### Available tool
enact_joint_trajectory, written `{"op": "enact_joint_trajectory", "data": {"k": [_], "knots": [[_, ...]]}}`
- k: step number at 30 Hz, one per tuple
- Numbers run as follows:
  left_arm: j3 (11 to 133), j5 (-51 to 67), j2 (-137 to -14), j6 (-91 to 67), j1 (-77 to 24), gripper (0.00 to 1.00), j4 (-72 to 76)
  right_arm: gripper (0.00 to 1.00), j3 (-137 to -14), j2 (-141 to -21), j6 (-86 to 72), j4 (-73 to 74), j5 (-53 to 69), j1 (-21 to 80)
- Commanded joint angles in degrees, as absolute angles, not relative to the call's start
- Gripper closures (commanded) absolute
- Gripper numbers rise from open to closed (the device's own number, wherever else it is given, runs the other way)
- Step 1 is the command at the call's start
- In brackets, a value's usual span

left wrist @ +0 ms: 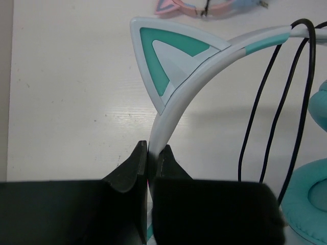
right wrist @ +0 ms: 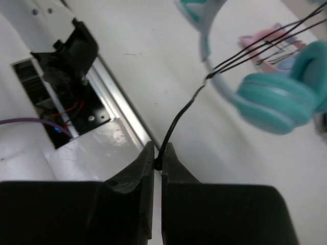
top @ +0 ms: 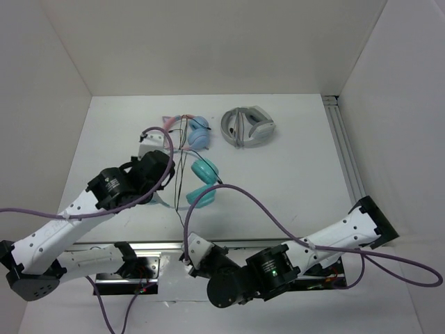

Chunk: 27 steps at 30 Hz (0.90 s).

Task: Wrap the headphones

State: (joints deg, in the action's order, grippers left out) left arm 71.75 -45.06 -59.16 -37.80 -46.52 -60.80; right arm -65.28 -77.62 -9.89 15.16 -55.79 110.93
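The teal headphones are held up over mid-table, ear cups stacked near each other. My left gripper is just left of them. In the left wrist view it is shut on the pale headband just below a cat ear. Loops of the thin black cable hang over the band beside a teal cup. My right gripper is at the table's near edge. In the right wrist view it is shut on the cable, which runs up to the headband by a teal cup.
Pink-and-blue cat-ear headphones lie just behind the teal pair, with grey-white headphones to their right. A metal rail runs along the right side and another along the near edge. White walls enclose the table.
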Motion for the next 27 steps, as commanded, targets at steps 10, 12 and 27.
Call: {"op": "enact_joint_trajectory", "data": {"k": [10,12,27], "knots": [[66.7,-34.0,-59.3,-27.8,-62.0,1.00,-56.4,1.00,-76.2,-79.1,-6.9,35.9,-75.0,111.4],[66.1,-31.5,-58.5,-27.3,-63.4,1.00,-57.0,1.00,-76.7,-79.6,-9.4,40.2,-77.6,111.4],[68.8,-8.7,-52.4,-18.5,-64.1,1.00,-58.4,1.00,-74.5,-78.8,-32.5,61.9,-82.1,110.0]]}}
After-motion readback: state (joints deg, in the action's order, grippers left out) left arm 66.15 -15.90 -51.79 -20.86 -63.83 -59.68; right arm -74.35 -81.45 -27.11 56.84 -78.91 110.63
